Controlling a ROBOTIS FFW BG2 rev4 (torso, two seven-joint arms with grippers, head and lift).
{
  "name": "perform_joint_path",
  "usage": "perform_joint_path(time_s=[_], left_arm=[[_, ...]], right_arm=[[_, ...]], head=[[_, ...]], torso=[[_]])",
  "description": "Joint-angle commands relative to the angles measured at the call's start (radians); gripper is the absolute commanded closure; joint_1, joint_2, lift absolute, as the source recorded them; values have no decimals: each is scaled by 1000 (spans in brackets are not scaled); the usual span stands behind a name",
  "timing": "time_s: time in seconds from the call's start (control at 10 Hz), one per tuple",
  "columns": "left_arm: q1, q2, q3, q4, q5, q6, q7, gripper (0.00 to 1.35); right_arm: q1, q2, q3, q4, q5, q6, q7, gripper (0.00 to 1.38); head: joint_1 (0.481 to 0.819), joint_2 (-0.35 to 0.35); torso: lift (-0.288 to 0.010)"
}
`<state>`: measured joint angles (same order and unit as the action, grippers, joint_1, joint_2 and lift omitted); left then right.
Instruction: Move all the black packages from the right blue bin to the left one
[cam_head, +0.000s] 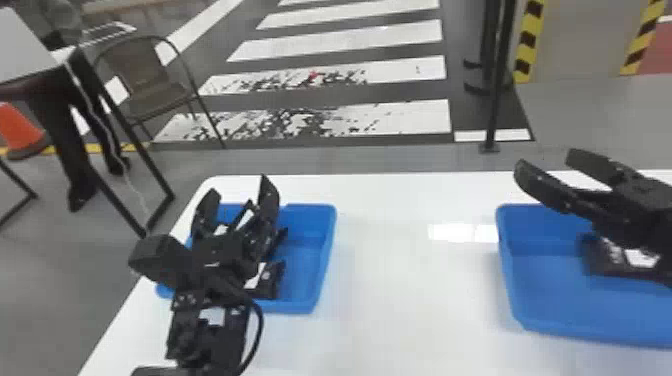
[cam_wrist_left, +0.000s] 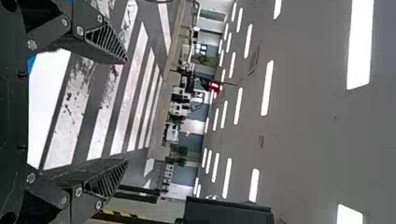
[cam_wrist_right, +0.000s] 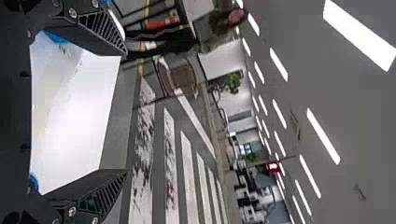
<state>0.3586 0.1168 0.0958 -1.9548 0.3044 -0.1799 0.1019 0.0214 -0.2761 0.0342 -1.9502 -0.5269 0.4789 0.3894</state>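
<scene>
In the head view my left gripper (cam_head: 240, 188) is above the left blue bin (cam_head: 320, 250), its two fingers apart. A black package (cam_head: 272, 280) with a white patch lies in that bin, partly behind the arm. My right gripper (cam_head: 548, 162) stands open over the right blue bin (cam_head: 540, 305), its tips past the far rim. Under it a black package (cam_head: 595, 255) with a white label is partly hidden by the arm. The left wrist view has the left gripper (cam_wrist_left: 126, 112) spread with nothing between its fingers; the right gripper (cam_wrist_right: 125, 112) is likewise spread and unloaded in the right wrist view.
Both bins stand on a white table (cam_head: 400, 290), with a wide strip of tabletop between them. Beyond its far edge are a metal chair (cam_head: 145, 75), a black post (cam_head: 497, 80) and a striped floor. A second table (cam_head: 22, 47) stands at the far left.
</scene>
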Motion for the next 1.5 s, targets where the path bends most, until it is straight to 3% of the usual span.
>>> perform_joint_path(time_s=[0.0, 0.2, 0.4, 0.8, 1.4], left_arm=[[36, -5, -28, -54, 37, -53, -1, 134], [73, 3, -62, -96, 39, -58, -1, 136], [81, 7, -74, -106, 45, -48, -1, 136], [81, 14, -80, -111, 45, -34, -1, 134], [81, 17, -80, -113, 49, -19, -1, 139]], right_arm=[[96, 31, -94, -81, 90, -20, -61, 145], [187, 40, -132, -159, 152, 39, -201, 144], [180, 48, -162, -142, 214, 166, -254, 144], [33, 41, -164, 128, 212, 218, -210, 144], [-71, 32, -140, 258, 240, 348, -182, 153]], head=[[659, 207], [663, 134], [695, 60], [695, -4], [695, -16]], torso=[[-154], [-154], [-154], [-154], [-154]])
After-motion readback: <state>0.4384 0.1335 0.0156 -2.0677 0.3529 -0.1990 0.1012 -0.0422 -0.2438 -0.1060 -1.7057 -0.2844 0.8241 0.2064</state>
